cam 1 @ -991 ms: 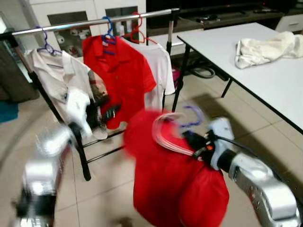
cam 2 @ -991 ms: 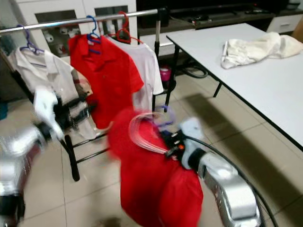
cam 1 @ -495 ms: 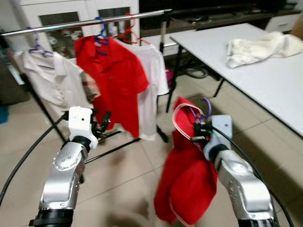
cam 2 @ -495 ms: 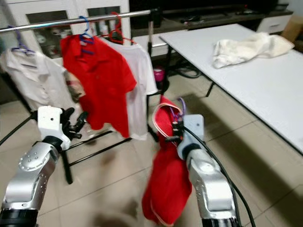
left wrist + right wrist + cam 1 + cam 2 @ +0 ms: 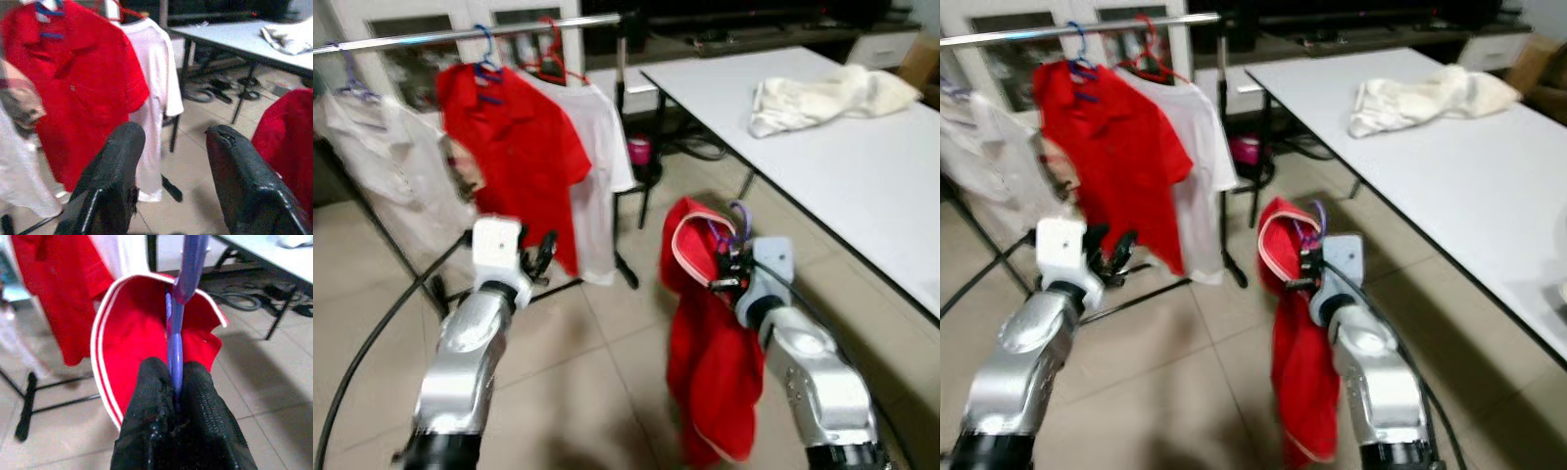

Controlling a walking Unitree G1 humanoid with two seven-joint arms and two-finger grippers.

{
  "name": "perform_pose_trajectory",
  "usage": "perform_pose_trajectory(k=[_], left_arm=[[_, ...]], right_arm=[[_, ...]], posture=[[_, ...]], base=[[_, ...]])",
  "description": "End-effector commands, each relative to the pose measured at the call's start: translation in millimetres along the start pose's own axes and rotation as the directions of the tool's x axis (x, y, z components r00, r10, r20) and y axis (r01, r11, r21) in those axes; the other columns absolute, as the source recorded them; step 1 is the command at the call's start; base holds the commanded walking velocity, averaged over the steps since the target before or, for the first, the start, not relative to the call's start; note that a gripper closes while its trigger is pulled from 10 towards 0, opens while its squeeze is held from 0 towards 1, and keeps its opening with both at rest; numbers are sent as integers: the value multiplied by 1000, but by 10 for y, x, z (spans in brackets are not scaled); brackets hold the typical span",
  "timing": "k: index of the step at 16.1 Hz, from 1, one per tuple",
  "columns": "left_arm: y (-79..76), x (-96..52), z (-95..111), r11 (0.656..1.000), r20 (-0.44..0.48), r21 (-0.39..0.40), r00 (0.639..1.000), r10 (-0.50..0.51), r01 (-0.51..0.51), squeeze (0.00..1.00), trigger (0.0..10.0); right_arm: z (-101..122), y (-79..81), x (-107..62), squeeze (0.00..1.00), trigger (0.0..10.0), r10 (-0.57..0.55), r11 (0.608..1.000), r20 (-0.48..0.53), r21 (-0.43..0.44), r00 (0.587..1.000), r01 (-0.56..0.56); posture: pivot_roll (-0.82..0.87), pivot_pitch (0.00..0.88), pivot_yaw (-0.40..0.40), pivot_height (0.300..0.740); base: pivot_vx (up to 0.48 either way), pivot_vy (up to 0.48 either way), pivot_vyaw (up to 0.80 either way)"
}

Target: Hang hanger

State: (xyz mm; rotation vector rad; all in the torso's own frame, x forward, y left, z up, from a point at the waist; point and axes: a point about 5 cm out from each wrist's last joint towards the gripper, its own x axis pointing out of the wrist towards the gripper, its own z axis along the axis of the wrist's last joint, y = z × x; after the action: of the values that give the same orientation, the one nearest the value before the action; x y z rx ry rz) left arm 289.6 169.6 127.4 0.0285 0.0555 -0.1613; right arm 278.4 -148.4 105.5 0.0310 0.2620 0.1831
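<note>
Right gripper clamped on a purple hanger carrying a red shirt, held up over the tiled floor between the clothes rack and the white table. Left gripper spread wide, holding nothing, raised toward the red polo and white shirt hung on the rack.

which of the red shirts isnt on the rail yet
The red shirt with white-trimmed collar, hanging from the purple plastic hanger pinched in the right gripper beside the white table. The other red shirt hangs on the metal rail by a blue hanger.
</note>
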Motion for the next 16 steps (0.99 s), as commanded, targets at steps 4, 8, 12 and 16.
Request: perform_pose_trajectory(k=[4, 8, 12, 16], left_arm=[[-27, 16, 73, 1000, 48, -28, 999, 2, -1, 0, 10000], [-36, 4, 75, 1000, 40, -27, 999, -14, 15, 0, 10000], [-39, 1, 84, 999, 39, -27, 999, -19, 20, 0, 10000], [-57, -19, 75, 999, 31, -28, 999, -40, 41, 0, 10000]], right_arm=[[162, 7, -29, 0, 10000, 20, 1000, 75, 15, 997, -21], [184, -11, 4, 0, 10000, -32, 995, 86, 98, 996, 23], [209, -55, 13, 0, 10000, -59, 992, 91, 119, 994, 48], [252, -37, -4, 0, 10000, -54, 997, 132, 56, 990, 47]], posture=[[-121, 0, -18, 740], [-108, 0, -23, 740], [-102, 0, -25, 740], [-106, 0, -14, 740]], base=[[64, 0, 797], [292, 0, 0], [337, 0, 0], [346, 0, 0]])
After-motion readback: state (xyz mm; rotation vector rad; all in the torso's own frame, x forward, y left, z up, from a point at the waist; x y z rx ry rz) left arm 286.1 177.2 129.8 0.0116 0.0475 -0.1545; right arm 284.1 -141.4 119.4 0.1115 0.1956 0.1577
